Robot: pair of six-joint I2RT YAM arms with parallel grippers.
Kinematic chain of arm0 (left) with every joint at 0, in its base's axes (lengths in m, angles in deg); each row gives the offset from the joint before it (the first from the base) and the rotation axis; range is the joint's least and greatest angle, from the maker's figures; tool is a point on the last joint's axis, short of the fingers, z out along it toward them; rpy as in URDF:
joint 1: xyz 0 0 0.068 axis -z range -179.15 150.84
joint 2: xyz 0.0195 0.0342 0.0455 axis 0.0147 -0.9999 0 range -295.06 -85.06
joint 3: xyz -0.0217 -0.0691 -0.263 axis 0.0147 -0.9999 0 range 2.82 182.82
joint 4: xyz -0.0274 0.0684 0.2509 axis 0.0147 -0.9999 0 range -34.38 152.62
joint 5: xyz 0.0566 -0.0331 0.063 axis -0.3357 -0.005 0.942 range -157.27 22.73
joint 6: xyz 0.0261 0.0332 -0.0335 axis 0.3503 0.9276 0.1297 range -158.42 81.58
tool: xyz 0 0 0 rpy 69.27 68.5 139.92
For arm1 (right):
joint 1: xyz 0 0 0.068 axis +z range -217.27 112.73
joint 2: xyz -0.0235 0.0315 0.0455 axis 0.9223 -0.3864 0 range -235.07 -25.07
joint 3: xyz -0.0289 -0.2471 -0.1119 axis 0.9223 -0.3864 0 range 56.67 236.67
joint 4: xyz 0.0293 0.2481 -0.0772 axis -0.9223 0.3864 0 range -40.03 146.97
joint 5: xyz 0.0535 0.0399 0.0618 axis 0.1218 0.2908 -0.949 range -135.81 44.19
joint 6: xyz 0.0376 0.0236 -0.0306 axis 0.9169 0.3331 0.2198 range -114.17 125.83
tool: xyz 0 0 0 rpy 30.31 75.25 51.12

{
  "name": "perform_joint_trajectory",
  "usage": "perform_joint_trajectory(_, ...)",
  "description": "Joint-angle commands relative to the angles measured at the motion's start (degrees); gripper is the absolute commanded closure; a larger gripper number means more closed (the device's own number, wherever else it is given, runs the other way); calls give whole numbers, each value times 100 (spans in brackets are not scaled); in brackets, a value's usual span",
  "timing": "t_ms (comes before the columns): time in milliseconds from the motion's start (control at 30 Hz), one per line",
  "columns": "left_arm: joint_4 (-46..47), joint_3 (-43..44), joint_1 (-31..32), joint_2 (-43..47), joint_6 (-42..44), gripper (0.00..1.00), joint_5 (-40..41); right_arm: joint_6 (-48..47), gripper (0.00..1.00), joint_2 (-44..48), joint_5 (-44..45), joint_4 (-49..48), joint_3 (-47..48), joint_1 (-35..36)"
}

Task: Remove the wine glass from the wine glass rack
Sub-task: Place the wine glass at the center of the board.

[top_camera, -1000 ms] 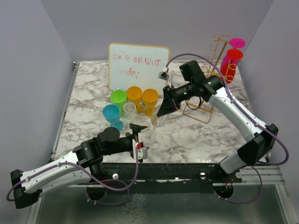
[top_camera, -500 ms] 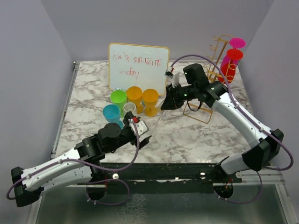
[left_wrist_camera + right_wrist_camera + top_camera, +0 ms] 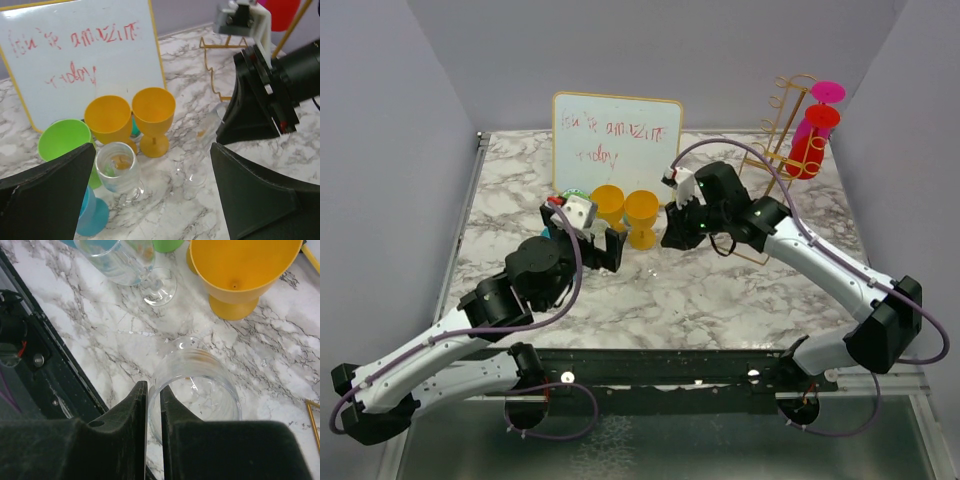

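Right wrist: right claw [image 3: 152,390] pinches wine glass [image 3: 200,371] rim (nothing inside).

I have bare surface [image 3: 720,290] to pass over in front of the arms and between them. Behind it, the orange goblets [image 3: 641,213], green cup [image 3: 65,145], blue cup [image 3: 92,217] and small clear glass [image 3: 117,167] crowd together before the whiteboard [image 3: 616,130], leaving no lane for a hand. The wine glass [image 3: 200,155] pinched in my right hand [image 3: 153,390] is just beside the right-most goblet, with the wine glass rack [image 3: 775,130] base near that arm.

The left arm [image 3: 430,354] and right arm [image 3: 825,262] are built of white links and black joints; purple cables [image 3: 581,268] are looped alongside.
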Motion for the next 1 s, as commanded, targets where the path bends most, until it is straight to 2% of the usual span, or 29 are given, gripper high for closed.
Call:
perform_joint_trajectory(0,-617,571,-267,-247,-373,1,704,17,99,167,760,-914,-258,296)
perform_joint_trajectory(167,-571,822,-692,-301,-109,1,75,383,100,22,1067,-1249,-375,478)
perform_joint_trajectory(333,-1025,1475,-1370,-858,439,1,-575,685,99,-97,1361,-1432,-468,602)
perform_joint_trajectory(433,-1068,1789,-2138,-1144,662,1,-1038,803,100,-113,1563,-1512,-535,758)
perform_joint_trajectory(533,-936,1989,-3104,-1426,698,1,-2206,801,100,-21,1896,-1782,-775,923)
perform_joint_trajectory(633,-1011,2264,-3562,-1987,290,1,-2784,979,99,42,2137,-2191,-1034,1024)
perform_joint_trajectory(733,-645,2245,-4715,-2149,-325,1,-3714,953,100,-34,2450,-2323,-1028,1131)
perform_joint_trajectory(800,-470,2316,-5162,-2274,-801,1,-4254,946,100,-65,2665,-2224,-991,1164)
perform_joint_trajectory(867,-402,2446,-5333,-2463,-1138,1,-4686,782,100,-74,2867,-2217,-990,1168)
perform_joint_trajectory(967,-94,2343,-5392,-2461,-1319,1,-4647,676,100,-101,3036,-2237,-1011,1171)
